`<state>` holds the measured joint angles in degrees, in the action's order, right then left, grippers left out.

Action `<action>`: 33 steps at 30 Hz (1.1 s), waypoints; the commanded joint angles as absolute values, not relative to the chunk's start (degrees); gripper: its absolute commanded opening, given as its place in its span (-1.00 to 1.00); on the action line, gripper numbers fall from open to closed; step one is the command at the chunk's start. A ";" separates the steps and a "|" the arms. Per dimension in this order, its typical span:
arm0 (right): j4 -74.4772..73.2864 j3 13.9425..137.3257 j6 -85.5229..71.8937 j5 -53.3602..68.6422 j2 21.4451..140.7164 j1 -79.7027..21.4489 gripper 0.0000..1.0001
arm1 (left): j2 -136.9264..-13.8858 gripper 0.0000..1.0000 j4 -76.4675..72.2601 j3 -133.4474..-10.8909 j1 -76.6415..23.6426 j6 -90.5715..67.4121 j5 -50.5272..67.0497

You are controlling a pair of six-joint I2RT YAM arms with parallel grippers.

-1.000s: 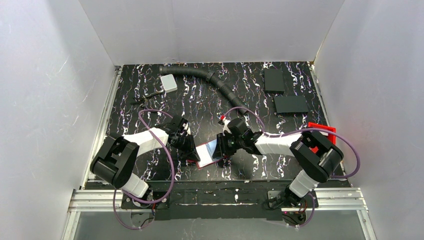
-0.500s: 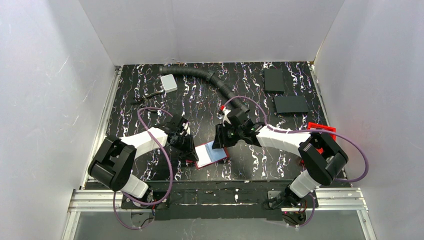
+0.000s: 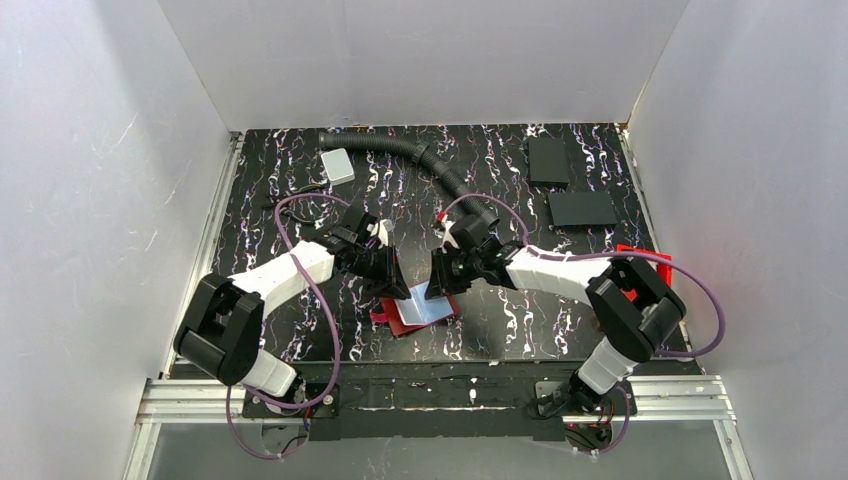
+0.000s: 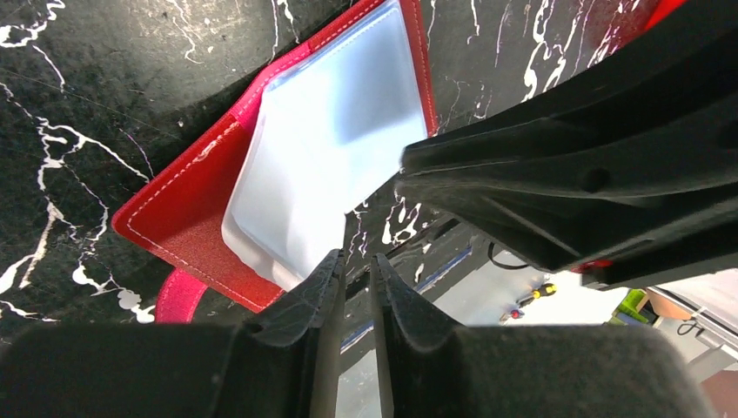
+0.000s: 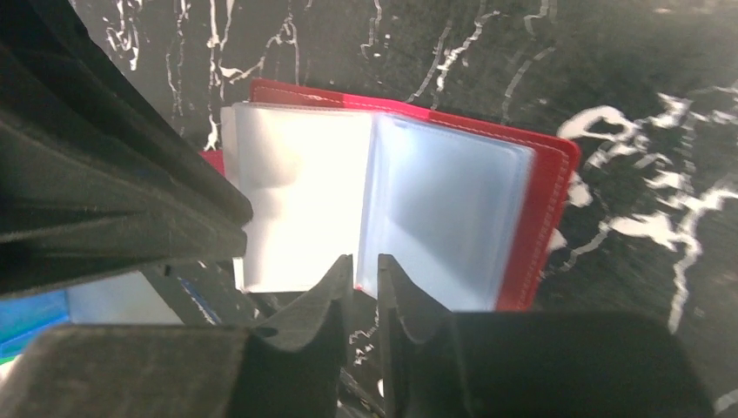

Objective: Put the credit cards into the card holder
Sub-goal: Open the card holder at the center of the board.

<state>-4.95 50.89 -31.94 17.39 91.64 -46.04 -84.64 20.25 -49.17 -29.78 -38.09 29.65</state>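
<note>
Wallet (image 3: 418, 310) lies open at the middle of the surface's (image 3: 300, 200) near edge, with the left hand (image 3: 393, 287) and right hand (image 3: 436, 285) above it. Left wrist: the hand's fingers nearly touch and hold nothing, beside the wallet's pale sleeves (image 4: 322, 157). Right wrist: the hand is likewise a slit apart and empty, at the sleeves' edge.

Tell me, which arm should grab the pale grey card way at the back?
Likely the left. The pale grey card lies back left on the table, on that arm's side. The left end effector is nearer; the right end effector would have to cross the left arm.
</note>
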 commanded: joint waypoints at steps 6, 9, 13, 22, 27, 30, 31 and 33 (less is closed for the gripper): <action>11.77 48.22 -39.97 22.47 97.18 -50.01 -0.77 | -82.31 -0.69 22.23 -52.01 -29.62 -38.82 31.88; 15.26 46.01 -41.00 21.99 98.72 -50.01 -0.83 | -83.20 -0.69 20.65 -52.11 -29.62 -39.75 32.94; 22.93 41.50 -42.22 22.06 100.95 -49.83 -0.89 | -86.41 -0.75 17.20 -50.71 -29.62 -41.09 33.26; 27.94 37.16 -45.49 24.09 102.88 -49.62 -0.93 | -92.59 -0.81 11.64 -45.33 -29.62 -42.32 31.24; 17.40 42.07 -41.58 22.24 96.46 -49.42 -0.78 | -91.72 -0.84 14.37 -42.55 -29.38 -39.69 26.59; 13.28 43.71 -39.45 21.60 94.00 -49.31 -0.60 | -91.81 -0.84 14.76 -41.49 -29.27 -39.01 25.94; 12.40 43.36 -38.68 20.48 93.28 -49.23 -0.55 | -92.03 -0.84 14.43 -41.13 -29.27 -39.01 25.90; 13.59 40.66 -38.12 19.64 93.34 -48.57 -0.51 | -92.54 -0.84 13.69 -40.53 -29.27 -39.03 25.78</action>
